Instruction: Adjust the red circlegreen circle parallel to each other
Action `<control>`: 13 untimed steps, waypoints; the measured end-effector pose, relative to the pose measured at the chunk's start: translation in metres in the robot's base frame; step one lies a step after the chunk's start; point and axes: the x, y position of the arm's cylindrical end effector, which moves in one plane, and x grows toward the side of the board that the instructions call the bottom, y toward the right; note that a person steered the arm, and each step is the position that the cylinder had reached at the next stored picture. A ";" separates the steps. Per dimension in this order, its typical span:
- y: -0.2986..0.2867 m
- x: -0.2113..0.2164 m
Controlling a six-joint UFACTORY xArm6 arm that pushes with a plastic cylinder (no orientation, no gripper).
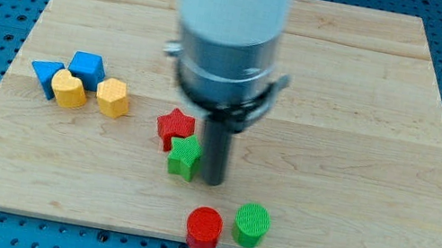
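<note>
The red circle lies near the board's bottom edge, just left of centre. The green circle lies right beside it on the view's right, slightly higher; they look close or touching. My tip is on the board just above the red circle and left of the green circle, apart from both. It stands right next to the green star on that star's right side.
A red star touches the green star from above-left. At the view's left sits a cluster: two blue blocks, a yellow heart and a yellow hexagon. The wooden board lies on blue pegboard.
</note>
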 end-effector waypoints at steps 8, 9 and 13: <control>0.059 0.082; 0.024 0.082; -0.129 0.080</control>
